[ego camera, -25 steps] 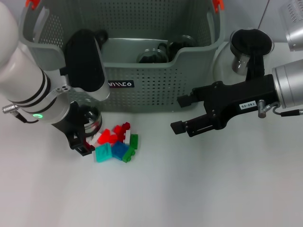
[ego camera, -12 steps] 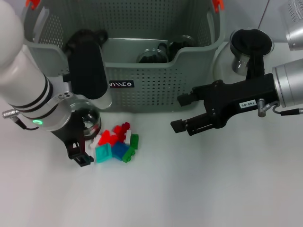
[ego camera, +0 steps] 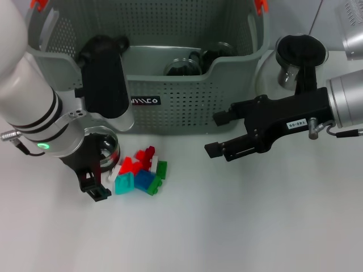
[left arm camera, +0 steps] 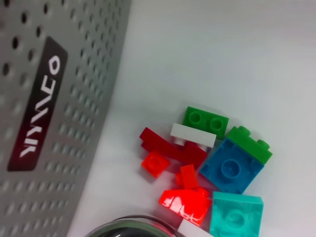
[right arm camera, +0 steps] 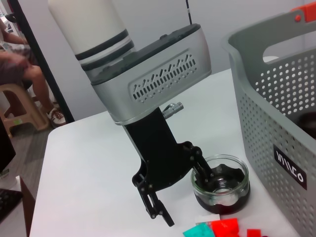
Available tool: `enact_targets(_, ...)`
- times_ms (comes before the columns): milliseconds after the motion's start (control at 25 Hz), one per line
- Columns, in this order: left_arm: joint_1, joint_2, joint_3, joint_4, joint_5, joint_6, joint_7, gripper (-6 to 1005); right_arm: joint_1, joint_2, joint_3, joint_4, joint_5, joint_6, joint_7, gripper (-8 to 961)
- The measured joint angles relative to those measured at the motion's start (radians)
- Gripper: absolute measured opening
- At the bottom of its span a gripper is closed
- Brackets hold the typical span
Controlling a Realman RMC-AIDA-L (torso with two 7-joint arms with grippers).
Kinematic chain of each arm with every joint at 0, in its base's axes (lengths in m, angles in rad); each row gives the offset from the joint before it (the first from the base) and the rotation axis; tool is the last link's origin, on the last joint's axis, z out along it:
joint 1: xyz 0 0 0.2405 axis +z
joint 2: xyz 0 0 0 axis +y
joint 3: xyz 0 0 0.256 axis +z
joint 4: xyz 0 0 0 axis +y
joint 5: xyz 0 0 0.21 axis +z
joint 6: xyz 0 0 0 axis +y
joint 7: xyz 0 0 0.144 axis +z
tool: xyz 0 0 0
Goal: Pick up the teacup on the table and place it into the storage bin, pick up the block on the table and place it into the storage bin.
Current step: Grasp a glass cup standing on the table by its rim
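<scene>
Left fingers (right arm camera: 190, 185) spread, apparently straddling teacup (right arm camera: 220, 183) wall; right fingers (ego camera: 216, 135) apart, hovering beside storage bin (ego camera: 187, 102)

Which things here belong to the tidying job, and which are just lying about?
Belong to the job:
- glass teacup, with one finger of the open left claw inside its rim
- pile of toy blocks
- storage bin

Just lying about:
- black-topped cup on the table beside the bin
- open right claw, hovering idle
</scene>
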Motion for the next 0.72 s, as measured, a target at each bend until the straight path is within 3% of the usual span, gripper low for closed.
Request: enact_targets(720, -0.017, 0.006, -0.002, -0.061, 0.000, -0.052, -0.005, 740, 0.000, 0.000, 0.000, 0.000, 0.000, 0.007, -0.001, 882)
